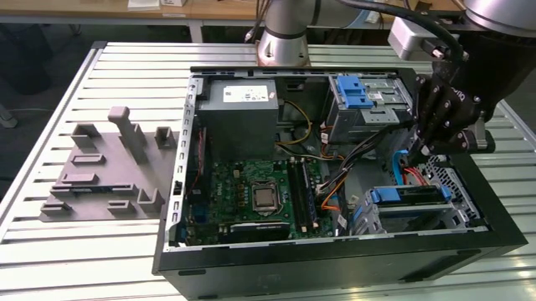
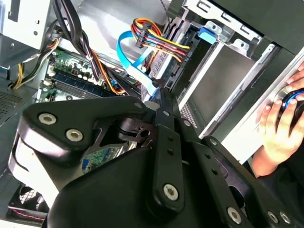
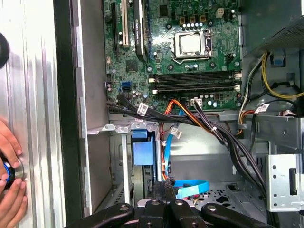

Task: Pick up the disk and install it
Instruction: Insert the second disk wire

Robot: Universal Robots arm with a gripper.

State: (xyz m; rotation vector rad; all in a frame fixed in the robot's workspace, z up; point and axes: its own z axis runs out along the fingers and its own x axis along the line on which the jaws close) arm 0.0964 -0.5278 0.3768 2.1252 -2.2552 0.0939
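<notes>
Pincer (image 3: 164, 190) fingers together, gripping nothing, inside case near drive bay | counter (image 1: 50, 251): one grey moulded tray (image 1: 105, 169) at the exterior view's left | one open computer case (image 1: 335, 276) | one motherboard (image 1: 251, 194) | one disk (image 1: 406, 195) seated in bay, close by pincer | two hands (image 2: 280, 128) beside case

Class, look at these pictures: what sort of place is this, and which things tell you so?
Probably a robotics lab or workshop bench for computer assembly. An open computer case lies on a slatted metal table, a robot arm's base is mounted on the table behind it, and a grey parts fixture sits beside the case.
</notes>
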